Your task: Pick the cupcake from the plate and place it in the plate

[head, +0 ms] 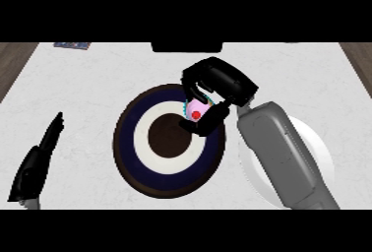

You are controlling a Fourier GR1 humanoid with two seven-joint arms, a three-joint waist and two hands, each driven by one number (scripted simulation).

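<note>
My right hand [218, 83] hovers over the upper right part of a dark blue plate [138, 162] with a white ring and a brown centre. Its fingers and thumb are curled round a cupcake [196, 111] with pink frosting and a red spot, most of which the hand hides. A plain white plate [318, 147] lies to the right, largely covered by my right forearm. At the lower left edge of the view my left hand [40, 157] rests, fingers straight and pointing up, touching nothing.
A small blue object [73, 46] lies at the counter's far left corner. A dark block [185, 47] sits at the far edge in the middle. Wooden strips border the white counter on both sides.
</note>
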